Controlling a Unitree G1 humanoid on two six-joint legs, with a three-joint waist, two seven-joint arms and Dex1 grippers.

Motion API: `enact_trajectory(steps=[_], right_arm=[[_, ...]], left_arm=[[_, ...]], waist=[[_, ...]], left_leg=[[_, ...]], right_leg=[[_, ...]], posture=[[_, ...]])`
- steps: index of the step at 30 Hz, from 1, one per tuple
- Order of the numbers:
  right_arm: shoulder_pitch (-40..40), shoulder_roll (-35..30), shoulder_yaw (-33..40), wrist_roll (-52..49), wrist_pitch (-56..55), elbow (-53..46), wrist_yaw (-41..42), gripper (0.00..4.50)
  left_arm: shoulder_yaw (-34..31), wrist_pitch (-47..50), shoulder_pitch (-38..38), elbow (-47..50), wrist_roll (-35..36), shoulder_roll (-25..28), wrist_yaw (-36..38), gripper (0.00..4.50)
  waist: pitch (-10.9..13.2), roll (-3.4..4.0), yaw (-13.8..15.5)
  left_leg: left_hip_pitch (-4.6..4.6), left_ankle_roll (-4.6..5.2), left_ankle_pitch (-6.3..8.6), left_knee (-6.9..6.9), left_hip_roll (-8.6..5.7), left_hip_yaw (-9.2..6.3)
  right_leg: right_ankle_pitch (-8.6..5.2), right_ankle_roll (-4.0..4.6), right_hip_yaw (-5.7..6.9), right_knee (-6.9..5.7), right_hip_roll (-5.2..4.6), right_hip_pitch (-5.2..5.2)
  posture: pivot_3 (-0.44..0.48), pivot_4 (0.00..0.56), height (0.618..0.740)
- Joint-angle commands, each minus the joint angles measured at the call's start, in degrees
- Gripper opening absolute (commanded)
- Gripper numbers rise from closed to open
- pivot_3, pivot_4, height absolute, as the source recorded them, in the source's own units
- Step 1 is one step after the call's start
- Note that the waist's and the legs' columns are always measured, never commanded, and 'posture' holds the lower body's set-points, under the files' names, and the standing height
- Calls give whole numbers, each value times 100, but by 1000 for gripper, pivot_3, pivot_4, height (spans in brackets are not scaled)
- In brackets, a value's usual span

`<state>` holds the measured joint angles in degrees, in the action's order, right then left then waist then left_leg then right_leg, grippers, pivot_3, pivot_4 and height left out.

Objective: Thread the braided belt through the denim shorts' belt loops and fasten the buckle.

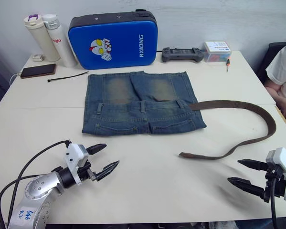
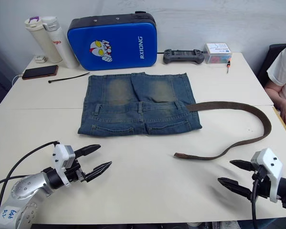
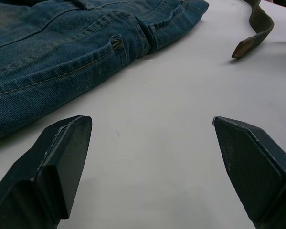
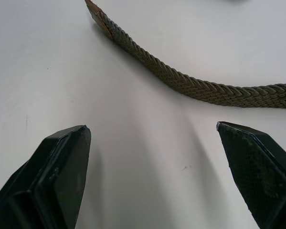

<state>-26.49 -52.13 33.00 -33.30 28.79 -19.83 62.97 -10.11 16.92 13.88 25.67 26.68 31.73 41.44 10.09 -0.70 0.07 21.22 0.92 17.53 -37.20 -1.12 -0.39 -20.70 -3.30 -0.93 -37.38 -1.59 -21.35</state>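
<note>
Shorts [image 1: 142, 102] lie flat mid-bench [image 1: 147, 191], waistband toward the robot. Belt [image 1: 238, 107] goes in at the shorts' right-side waistband, runs out right, curves back, and its free tip ends on bare bench just ahead of the right gripper [image 1: 248, 174]. Buckle can't be made out; likely under the denim. Loops [image 1: 143, 106] show along the waistband; can't tell how many the belt has passed.

Both grippers hover low over the bench, empty, jaws wide apart. Left gripper [image 1: 103, 160] sits near the shorts' left corner.

Risks:
- Pulling the free tip could drag the whole belt back out of the loop, or shift the shorts, since nothing pins them.
- Tip lies flat on the bench; a pinch may slip off or scrape.
- Braid is floppy, so it may buckle at a loop instead of feeding.

Containers: blue case [image 1: 113, 40] zipped, two bottles [image 1: 49, 38] capped, small box [image 1: 217, 51] by the wall. Contents visible only in the box.
</note>
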Motion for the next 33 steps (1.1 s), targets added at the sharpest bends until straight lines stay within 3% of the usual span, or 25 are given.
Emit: enact_trajectory(steps=[1,12,20,23,25,29,33], right_arm=[[-34,108,164,11,-193,-11,67,4500],[216,191,-170,64,-418,-31,59,4500],[536,-137,-195,-358,263,-843,-12,4500],[911,-521,-351,-314,450,-1096,-2,4500],[1245,-798,-570,-245,596,-1206,-54,4500],[2544,-1319,-1604,-186,1217,-1172,-331,4500],[3120,-1487,-2724,689,777,-787,-245,4500]], left_arm=[[-31,24,-147,34,158,-55,-21,4456],[-139,622,-409,299,690,94,54,4456],[-50,840,-572,530,573,520,97,4456],[-76,1084,-846,609,905,930,582,4456],[-10,1108,-1010,650,923,1301,996,4456],[130,2487,-1693,731,1722,2121,1242,4456],[219,2637,-1935,850,1635,2315,1170,4456]], waist=[[0,0,0],[0,1,-12],[0,0,-8],[2,0,-10],[2,2,-17],[8,6,-34],[12,7,-28]], left_leg=[[0,0,0,0,0,0],[-2,-2,-1,-1,0,-1],[0,-4,-1,0,0,-2],[0,-4,-1,-1,0,-2],[0,-5,-1,-1,0,-3],[3,-8,-2,4,0,-3],[9,-11,0,14,0,-7]], right_leg=[[0,0,0,0,0,0],[0,0,0,-3,1,0],[0,0,0,-2,1,-1],[0,0,0,-2,0,-2],[0,1,1,-4,0,-4],[-3,7,1,-4,-1,-13],[-9,14,5,3,0,-18]], posture=[[0,150,740],[0,150,740],[0,150,740],[0,150,740],[0,150,740],[0,150,740],[0,150,740]])
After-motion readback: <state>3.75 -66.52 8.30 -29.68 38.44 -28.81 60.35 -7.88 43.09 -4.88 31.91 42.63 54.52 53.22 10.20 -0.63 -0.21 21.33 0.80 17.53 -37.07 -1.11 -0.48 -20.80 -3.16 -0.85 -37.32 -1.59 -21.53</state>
